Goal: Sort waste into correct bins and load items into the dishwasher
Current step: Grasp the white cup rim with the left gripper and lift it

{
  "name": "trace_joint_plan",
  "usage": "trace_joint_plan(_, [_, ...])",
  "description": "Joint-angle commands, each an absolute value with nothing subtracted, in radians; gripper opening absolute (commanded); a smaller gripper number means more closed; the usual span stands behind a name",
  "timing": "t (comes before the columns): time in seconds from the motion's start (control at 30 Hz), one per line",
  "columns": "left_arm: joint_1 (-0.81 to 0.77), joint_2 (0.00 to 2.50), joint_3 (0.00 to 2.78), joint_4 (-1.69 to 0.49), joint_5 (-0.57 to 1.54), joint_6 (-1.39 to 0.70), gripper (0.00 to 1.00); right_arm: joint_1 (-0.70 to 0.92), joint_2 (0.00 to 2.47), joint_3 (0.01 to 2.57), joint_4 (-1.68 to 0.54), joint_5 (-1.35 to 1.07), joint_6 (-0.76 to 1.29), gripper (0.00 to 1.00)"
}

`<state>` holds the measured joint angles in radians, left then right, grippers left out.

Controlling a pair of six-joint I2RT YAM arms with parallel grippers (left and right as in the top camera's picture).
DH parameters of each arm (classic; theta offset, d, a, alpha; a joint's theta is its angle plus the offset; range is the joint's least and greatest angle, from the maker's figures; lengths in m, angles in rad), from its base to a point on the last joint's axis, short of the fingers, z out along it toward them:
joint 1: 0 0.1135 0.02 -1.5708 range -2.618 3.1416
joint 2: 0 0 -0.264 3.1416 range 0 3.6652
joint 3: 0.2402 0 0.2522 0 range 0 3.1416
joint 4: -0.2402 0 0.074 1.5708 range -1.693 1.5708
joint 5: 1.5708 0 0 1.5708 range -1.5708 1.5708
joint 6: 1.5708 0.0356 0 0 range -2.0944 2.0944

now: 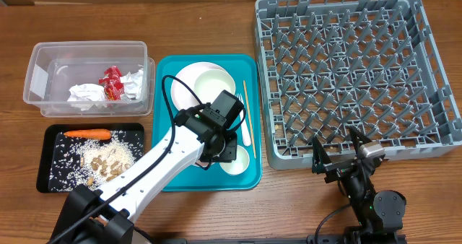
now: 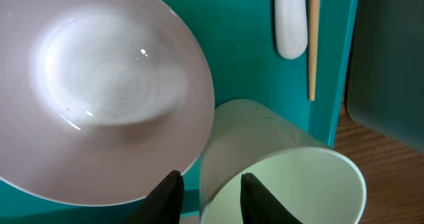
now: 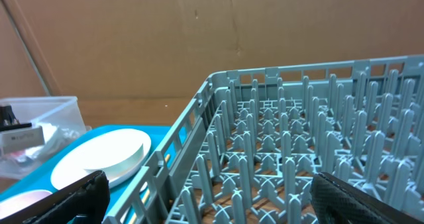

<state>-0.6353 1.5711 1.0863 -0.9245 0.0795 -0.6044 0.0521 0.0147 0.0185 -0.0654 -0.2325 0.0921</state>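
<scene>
— What is everything set on?
— A brown wooden table (image 1: 216,13), its grain run from the left edge to the right.
— And what is seen past the far edge?
— A plain brown panel (image 3: 165,38), crossed by a thin slanting line at its left.
— How is it lit?
— Soft, even light is cast; only faint shadows are thrown.

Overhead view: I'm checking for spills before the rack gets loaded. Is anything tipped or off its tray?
Nothing stands out. The rice is scattered but lies inside the black tray beside the carrot, and the cup stands upright on the teal tray.
</scene>
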Motion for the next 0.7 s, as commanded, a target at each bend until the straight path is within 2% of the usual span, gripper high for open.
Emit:
trace_joint_plan(0.0, [-0.643, 1.576, 1.079, -0.923, 0.105, -0.618, 0.31, 0.047, 0.007, 0.052, -0.084, -0.237, 0.150, 1.00])
trace_joint_plan(0.27, [-0.643, 1.576, 1.079, -0.927, 0.104, -0.617, 0.31, 0.047, 0.029, 0.271, -0.275, -0.218, 0.188, 1.00])
trace_joint_plan(0.43, [-0.643, 1.576, 1.078, -0.927, 0.104, -0.617, 0.32, 0.047, 0.106, 0.424, -0.440, -0.219, 0.188, 1.00])
trace_joint_plan(0.67, [-0.644, 1.576, 1.073, -0.938, 0.105, -0.618, 0.31, 0.047, 0.231, 0.572, -0.550, -0.235, 0.187, 1.00])
